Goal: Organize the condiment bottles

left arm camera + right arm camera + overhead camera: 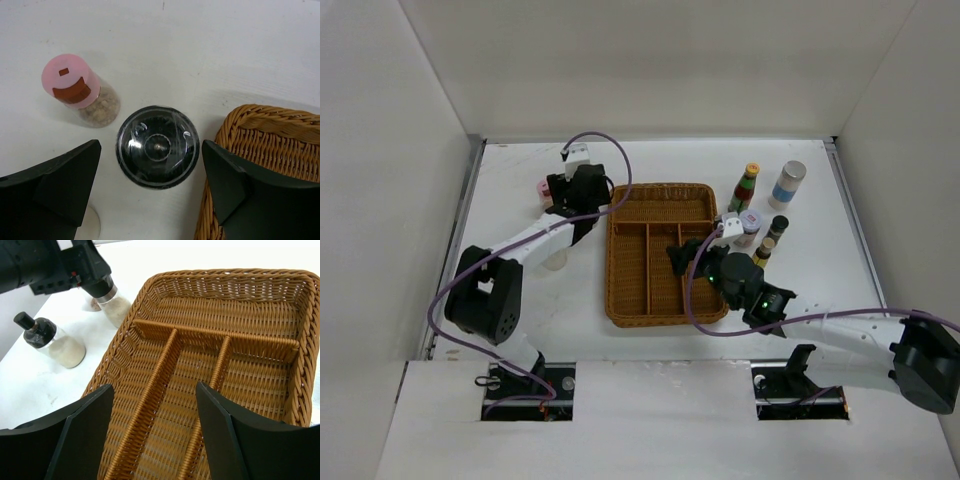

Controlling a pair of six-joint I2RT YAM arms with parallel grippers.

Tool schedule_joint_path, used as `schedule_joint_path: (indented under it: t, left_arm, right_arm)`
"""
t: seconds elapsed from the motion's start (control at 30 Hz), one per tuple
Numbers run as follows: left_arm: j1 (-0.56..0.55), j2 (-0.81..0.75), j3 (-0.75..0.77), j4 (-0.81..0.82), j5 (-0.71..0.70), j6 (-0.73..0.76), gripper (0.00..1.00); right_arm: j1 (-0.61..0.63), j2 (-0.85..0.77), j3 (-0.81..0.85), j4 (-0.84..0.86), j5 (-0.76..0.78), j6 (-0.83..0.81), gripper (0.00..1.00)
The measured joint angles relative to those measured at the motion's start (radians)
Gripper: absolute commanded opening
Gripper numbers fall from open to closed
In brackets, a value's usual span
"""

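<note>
My left hand [151, 151] hangs straight above the black-capped bottle [157, 146]. My fingers are spread to either side of it and pinch nothing. White table [240, 45] shows in the gap on the outer side, while the finger on the tray side nearly touches the cap. The bottle stands upright with its long axis pointing up at my wrist, so I see only the round cap end-on.

The pink-capped bottle [75, 85], with pale granules inside, stands near it but apart. The rim of the wicker tray [272, 145] lies just beside it on the opposite side. As I judge it, the grasp means dropping straight down and closing across the cap. The tray-side finger will have little room before the wicker.

My right hand [154, 390] is spread and holds nothing, poised over the tray's long compartments, so the left hand is the nearer one to this bottle. No bottle lies in the tray yet. Right of the tray stand the yellow-capped bottle [748, 185] and the blue-labelled white bottle [787, 185]. I can read no writing on any label; the print is too small.
</note>
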Motion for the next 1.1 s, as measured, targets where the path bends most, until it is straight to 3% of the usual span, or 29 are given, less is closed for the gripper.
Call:
schedule_joint_path:
  t: [0.17,0.23,0.37,0.43,0.63,0.77,0.9,1.1]
  left_arm:
    - [0.021,0.058,0.048,0.027,0.018,0.007,0.61]
    - [0.024,0.067,0.052,0.037,0.024,0.008,0.62]
    - [0.024,0.068,0.053,0.037,0.026,0.010,0.77]
    - [0.025,0.068,0.053,0.037,0.026,0.009,0.78]
    - [0.028,0.068,0.053,0.037,0.028,0.009,0.65]
    - [0.028,0.068,0.053,0.037,0.029,0.009,0.73]
    - [0.028,0.069,0.053,0.034,0.030,0.008,0.73]
    - [0.028,0.069,0.047,0.028,0.033,0.004,0.54]
  right_arm:
    - [0.000,0.004,0.000,0.005,-0.003,0.000,0.74]
    - [0.000,0.006,0.000,0.005,-0.003,0.000,0.75]
    - [-0.010,0.006,0.000,0.011,-0.006,0.000,0.75]
    - [-0.015,0.006,0.000,0.012,-0.006,0.000,0.76]
    - [-0.020,0.006,0.000,0.013,-0.006,0.000,0.76]
    - [-0.021,0.006,0.000,0.013,-0.006,0.001,0.76]
    - [-0.025,0.006,-0.002,0.016,-0.007,0.003,0.76]
    - [-0.027,0.006,-0.002,0.018,-0.010,0.006,0.76]
